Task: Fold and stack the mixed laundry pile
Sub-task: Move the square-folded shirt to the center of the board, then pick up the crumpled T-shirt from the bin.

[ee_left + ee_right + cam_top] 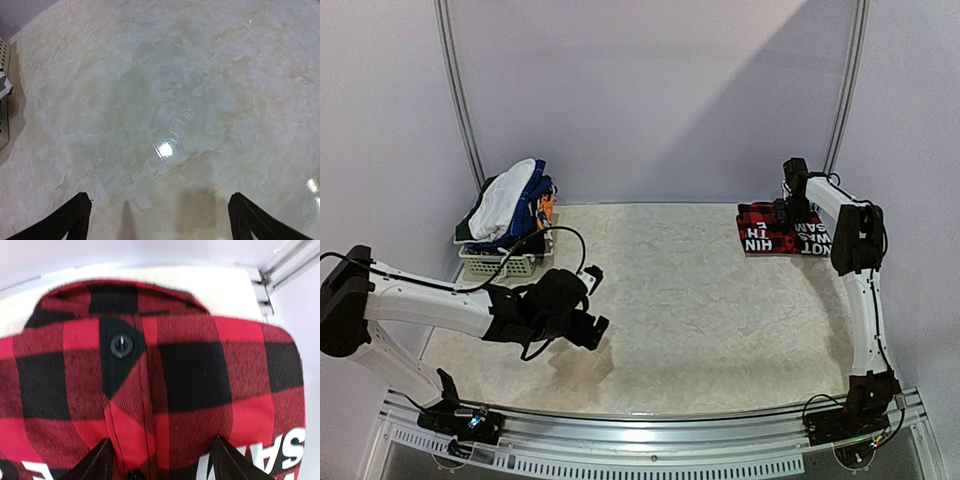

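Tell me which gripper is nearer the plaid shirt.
Right. The right gripper is directly over the plaid shirt; the left gripper is far across the table, near the basket.

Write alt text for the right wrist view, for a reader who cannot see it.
A folded red-and-black plaid shirt fills the view, with a dark button and white lettering at the lower right. The right gripper, dark fingers apart, sits at the bottom edge over the cloth; pale table shows beyond.
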